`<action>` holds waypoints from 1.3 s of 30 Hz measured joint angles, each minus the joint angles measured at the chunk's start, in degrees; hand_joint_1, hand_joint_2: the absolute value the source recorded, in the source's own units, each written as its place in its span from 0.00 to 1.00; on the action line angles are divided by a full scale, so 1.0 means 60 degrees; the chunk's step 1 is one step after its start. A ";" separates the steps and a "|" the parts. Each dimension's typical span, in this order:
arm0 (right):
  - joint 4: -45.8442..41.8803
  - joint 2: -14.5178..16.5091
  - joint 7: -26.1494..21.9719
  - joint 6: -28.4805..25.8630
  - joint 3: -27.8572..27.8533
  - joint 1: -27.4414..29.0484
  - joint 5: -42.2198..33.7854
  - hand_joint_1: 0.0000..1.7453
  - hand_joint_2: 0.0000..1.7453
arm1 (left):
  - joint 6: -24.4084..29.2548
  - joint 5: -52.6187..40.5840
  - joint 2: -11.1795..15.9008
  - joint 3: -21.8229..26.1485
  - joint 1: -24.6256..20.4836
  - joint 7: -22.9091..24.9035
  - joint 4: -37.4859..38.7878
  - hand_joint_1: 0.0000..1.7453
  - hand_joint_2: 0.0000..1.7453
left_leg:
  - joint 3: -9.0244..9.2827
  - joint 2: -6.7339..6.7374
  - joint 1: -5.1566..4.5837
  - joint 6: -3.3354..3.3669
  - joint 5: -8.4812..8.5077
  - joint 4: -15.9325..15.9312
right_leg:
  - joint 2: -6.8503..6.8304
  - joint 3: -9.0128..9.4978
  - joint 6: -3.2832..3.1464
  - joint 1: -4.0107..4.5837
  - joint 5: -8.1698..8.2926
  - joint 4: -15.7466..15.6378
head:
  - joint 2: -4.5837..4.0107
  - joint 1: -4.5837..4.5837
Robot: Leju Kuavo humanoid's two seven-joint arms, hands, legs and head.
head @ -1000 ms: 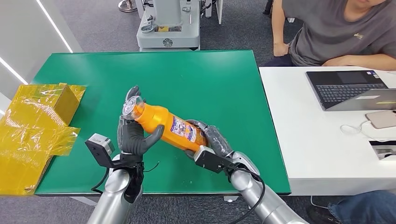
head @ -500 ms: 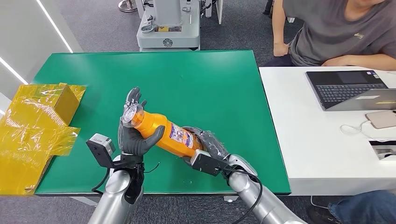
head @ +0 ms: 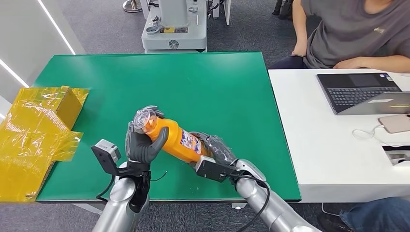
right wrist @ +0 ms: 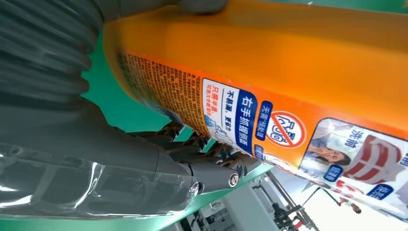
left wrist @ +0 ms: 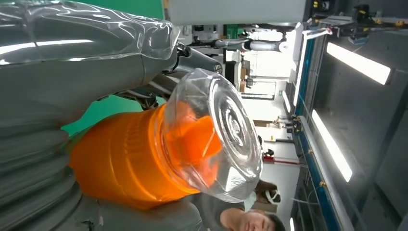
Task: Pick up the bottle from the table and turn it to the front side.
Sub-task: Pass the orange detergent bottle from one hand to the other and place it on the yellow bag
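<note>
Both hands, left hand point(head: 141, 143) and right hand point(head: 216, 149), grip the glossy orange bottle point(head: 175, 139) with its faceted clear cap point(left wrist: 216, 134).

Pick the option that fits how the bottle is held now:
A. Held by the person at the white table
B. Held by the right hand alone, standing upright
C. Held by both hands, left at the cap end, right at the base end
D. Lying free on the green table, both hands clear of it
C: the bottle hangs tilted over the table, the left hand gripping near its clear cap and the right hand gripping its base end.
</note>
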 joint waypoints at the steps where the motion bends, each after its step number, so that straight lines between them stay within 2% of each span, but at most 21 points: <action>1: 0.0021 0.0003 -0.0005 -0.0022 0.0003 -0.0001 0.0029 1.00 1.00 | -0.0039 -0.0029 0.0001 0.0000 0.0000 0.0014 0.0000 1.00 1.00 | 0.0000 0.0000 0.0000 0.0000 0.0000 0.0000 | 0.0000 0.0000 0.0000 0.0000 0.0000 0.0000 | 0.0000 0.0000; 11: 0.0057 0.0005 -0.0011 -0.0163 -0.0005 0.0075 0.0280 1.00 1.00 | -0.0189 -0.0158 -0.0018 0.0000 0.0000 0.0053 0.0000 1.00 1.00 | 0.0000 0.0001 0.0000 0.0000 0.0000 0.0000 | 0.0001 0.0000 0.0000 0.0000 0.0000 0.0000 | 0.0000 0.0000; 14: 0.0056 0.0013 0.0006 -0.0283 -0.0025 0.0084 0.0297 0.91 1.00 | -0.0189 -0.0161 -0.0041 0.0000 -0.0001 0.0055 0.0000 1.00 1.00 | 0.0000 0.0000 0.0000 0.0000 0.0000 0.0000 | 0.0000 0.0000 0.0000 0.0000 0.0000 0.0000 | 0.0000 0.0000; 15: 0.0053 0.0025 0.0032 -0.0355 -0.0033 0.0092 0.0299 0.91 1.00 | -0.0189 -0.0161 -0.0048 0.0000 -0.0003 0.0059 0.0000 1.00 1.00 | 0.0000 0.0000 0.0000 0.0000 0.0000 0.0000 | 0.0000 0.0000 0.0000 0.0000 0.0000 0.0000 | 0.0000 0.0000; 18: 0.0018 0.0076 0.0148 -0.0610 -0.0053 0.0142 0.0307 1.00 1.00 | -0.0186 -0.0160 -0.0064 0.0000 -0.0013 0.0079 0.0000 1.00 1.00 | 0.0001 0.0000 0.0000 0.0000 0.0000 0.0000 | 0.0001 0.0000 0.0000 0.0000 0.0000 0.0000 | 0.0000 0.0000; 29: -0.0659 0.0133 0.0491 -0.1188 -0.0231 0.0383 0.0272 1.00 1.00 | -0.0123 -0.0054 -0.0111 0.0000 -0.0164 0.0118 0.0000 1.00 1.00 | -0.0001 -0.0003 0.0000 0.0000 0.0000 0.0000 | -0.0002 0.0002 0.0000 0.0000 0.0000 0.0001 | 0.0001 0.0001; 30: -0.0702 0.0133 0.0511 -0.1202 -0.0245 0.0383 0.0269 0.96 1.00 | -0.0117 -0.0040 -0.0121 0.0000 -0.0183 0.0118 0.0000 1.00 1.00 | -0.0001 -0.0003 0.0000 0.0000 0.0000 0.0000 | -0.0003 0.0003 0.0000 0.0000 0.0000 0.0001 | 0.0001 0.0000; 34: -0.0860 0.0168 0.0656 -0.1329 -0.0276 0.0361 0.0250 0.04 1.00 | -0.0035 0.0055 -0.0150 0.0001 -0.0283 0.0118 0.0000 1.00 1.00 | -0.0001 -0.0005 0.0000 0.0000 0.0001 0.0000 | -0.0003 0.0003 0.0000 0.0000 0.0001 0.0002 | 0.0001 0.0000; 35: -0.0894 0.0195 0.0695 -0.1401 -0.0284 0.0346 0.0232 0.00 1.00 | 0.0019 0.0089 -0.0154 0.0004 -0.0309 0.0122 0.0000 1.00 1.00 | -0.0001 -0.0004 0.0000 0.0000 0.0001 0.0000 | -0.0002 0.0003 0.0000 0.0000 0.0001 0.0003 | 0.0001 0.0001; 39: -0.1104 0.0303 0.0836 -0.1726 -0.0332 0.0226 0.0032 0.00 1.00 | 0.0261 0.0253 -0.0147 0.0059 -0.0339 0.0133 0.0000 1.00 1.00 | 0.0000 -0.0005 0.0001 -0.0001 0.0001 -0.0001 | -0.0006 0.0002 -0.0001 0.0001 0.0001 0.0003 | 0.0000 -0.0001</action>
